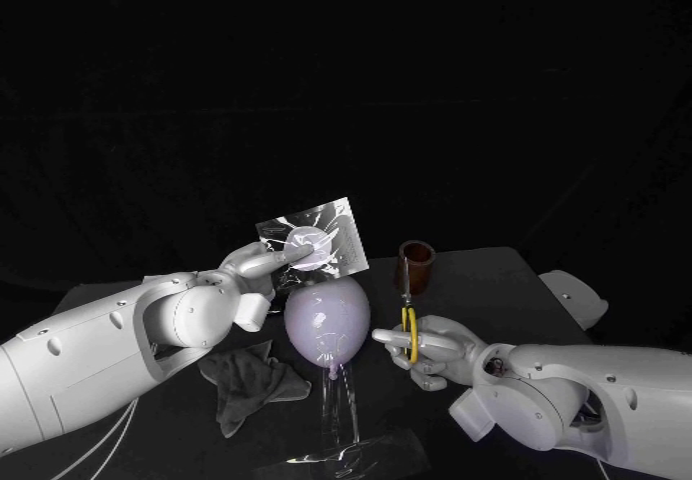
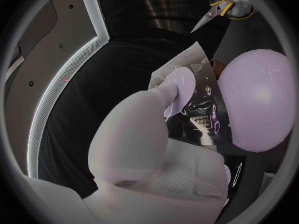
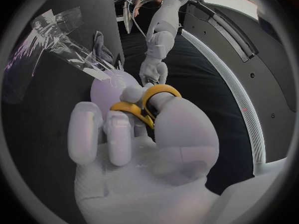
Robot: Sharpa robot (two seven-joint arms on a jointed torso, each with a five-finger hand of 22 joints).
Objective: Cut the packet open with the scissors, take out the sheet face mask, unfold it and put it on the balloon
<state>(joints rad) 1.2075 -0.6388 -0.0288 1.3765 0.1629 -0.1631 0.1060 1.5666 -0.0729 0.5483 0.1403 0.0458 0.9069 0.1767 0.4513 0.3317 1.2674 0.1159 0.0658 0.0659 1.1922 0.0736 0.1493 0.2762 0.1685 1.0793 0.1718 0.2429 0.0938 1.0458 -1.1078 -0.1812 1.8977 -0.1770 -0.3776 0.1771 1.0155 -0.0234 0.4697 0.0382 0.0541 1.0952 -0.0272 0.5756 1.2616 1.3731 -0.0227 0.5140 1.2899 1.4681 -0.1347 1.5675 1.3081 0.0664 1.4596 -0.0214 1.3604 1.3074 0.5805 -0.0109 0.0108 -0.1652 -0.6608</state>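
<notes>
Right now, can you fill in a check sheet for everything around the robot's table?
Surface: black table, dark top.
Job's things: shiny packet held up above the lilac balloon; yellow-handled scissors, blades pointing up, apart from the packet.
Clutter: grey cloth lying beside the balloon; brown cup behind the scissors; clear stand under the balloon.
Robot hands: left robot hand pinches the packet; right robot hand holds the scissors.
Cables: thin white cables under the left arm.
Surroundings: black backdrop, a person and some equipment beyond it.

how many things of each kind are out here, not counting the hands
packet: 1
balloon: 1
scissors: 1
brown cup: 1
grey cloth: 1
clear plastic piece below the balloon: 1
total: 6
</notes>
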